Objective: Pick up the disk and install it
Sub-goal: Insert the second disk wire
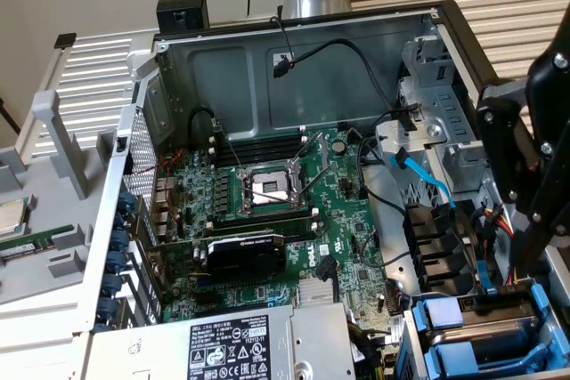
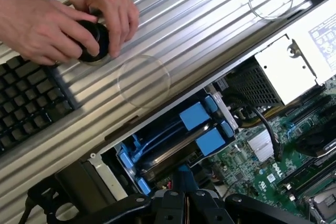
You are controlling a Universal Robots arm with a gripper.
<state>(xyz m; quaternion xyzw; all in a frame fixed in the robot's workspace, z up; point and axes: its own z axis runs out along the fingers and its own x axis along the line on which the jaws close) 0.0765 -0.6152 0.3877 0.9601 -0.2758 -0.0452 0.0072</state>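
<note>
Farthest from the gripper (image 1: 519,269), at the exterior view's left, a chip (image 1: 9,216) and a memory stick (image 1: 36,243) lie on a grey stand outside the open case (image 1: 312,33). Nearer, inside the case, the board (image 1: 267,211) carries a bare socket (image 1: 267,189) and a black card (image 1: 245,254), with the power supply (image 1: 223,344) in front of them. A blue cable (image 1: 423,182) runs down towards the bay (image 1: 423,331), close beside the gripper. The gripper's fingers are pressed together and hold nothing, their tips down at the bay's edge. The disk (image 1: 485,313) sits in the bay in its blue rails, just under the tips; I cannot tell whether they touch it.

In the wrist view, a person's hands (image 2: 63,19) grasp a black knob (image 2: 94,38) by a keyboard (image 2: 26,103), well away from the gripper (image 2: 185,195); the disk (image 2: 168,153) lies just beyond its tips.
</note>
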